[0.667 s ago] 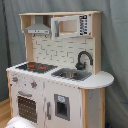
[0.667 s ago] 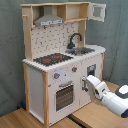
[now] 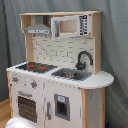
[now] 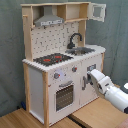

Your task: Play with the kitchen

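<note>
While filling most of both exterior views, stands upright on the wooden floor [image 4: 95,116] against a grey curtain [image 3: 114,45]: the kitchen [image 4: 60,65], white and light wood. At 12 o'clock in the second exterior view, a grey hood [image 4: 49,20]. Below, at centre, a red-ringed black hob [image 4: 53,59], with sink [image 4: 83,50] and black faucet [image 4: 74,39] at its 2 o'clock. Lower, a windowed oven door [image 4: 64,96]. At 4 o'clock, the white arm [image 4: 114,92], tool [image 4: 90,78] right at the cabinet front; spread or pressed together, cannot tell.
</note>
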Controlling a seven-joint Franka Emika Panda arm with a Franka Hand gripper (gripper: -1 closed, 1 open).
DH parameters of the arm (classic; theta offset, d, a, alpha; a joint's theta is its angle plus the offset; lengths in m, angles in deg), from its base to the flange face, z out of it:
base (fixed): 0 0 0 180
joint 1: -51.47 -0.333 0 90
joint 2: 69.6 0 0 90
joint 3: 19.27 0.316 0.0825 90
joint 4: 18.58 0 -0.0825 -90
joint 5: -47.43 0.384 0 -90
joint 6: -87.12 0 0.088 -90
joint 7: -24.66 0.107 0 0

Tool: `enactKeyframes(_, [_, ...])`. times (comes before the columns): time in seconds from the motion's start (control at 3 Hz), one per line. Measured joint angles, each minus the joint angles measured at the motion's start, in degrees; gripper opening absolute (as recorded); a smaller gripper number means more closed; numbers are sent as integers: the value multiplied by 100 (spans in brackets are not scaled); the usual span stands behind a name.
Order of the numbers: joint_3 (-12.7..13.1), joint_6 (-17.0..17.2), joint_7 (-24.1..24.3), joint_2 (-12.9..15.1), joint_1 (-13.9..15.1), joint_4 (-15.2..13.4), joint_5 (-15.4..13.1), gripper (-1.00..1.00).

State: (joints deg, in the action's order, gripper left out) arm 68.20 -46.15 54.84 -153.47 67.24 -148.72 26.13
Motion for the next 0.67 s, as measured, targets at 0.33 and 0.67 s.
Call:
enactKeyframes(0.33, [-342, 258, -396, -3, -146, 1, -5, 100])
enactKeyframes(0.67, [-593, 589, -823, -4, -234, 0, -7, 100])
